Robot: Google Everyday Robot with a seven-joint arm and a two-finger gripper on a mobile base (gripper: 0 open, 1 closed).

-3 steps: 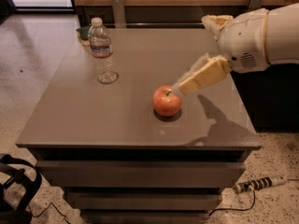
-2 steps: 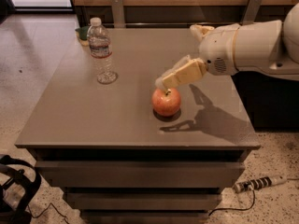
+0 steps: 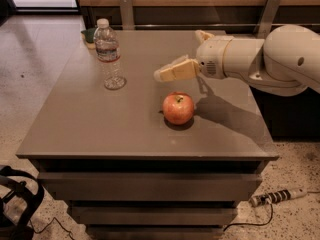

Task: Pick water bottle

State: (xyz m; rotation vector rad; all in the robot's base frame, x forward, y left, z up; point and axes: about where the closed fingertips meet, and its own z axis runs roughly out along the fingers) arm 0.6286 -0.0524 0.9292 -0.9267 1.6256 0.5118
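Observation:
The water bottle [image 3: 109, 54] is clear ribbed plastic with a white cap and a pale label with a reddish band. It stands upright at the far left of the grey table [image 3: 90, 129]. My gripper [image 3: 160, 74] hangs above the table, to the right of the bottle and apart from it by about a bottle's height. It points left toward the bottle and sits just above and behind a red apple [image 3: 178, 108]. It holds nothing that I can see.
A small green object [image 3: 88, 34] sits at the table's far left corner, behind the bottle. My white arm [image 3: 270, 59] reaches in from the right. A power strip [image 3: 276, 196] and a black bag [image 3: 15, 204] lie on the floor.
My gripper and arm have moved left across the table, from right of the apple to above it, closer to the bottle. The bottle and apple have not moved.

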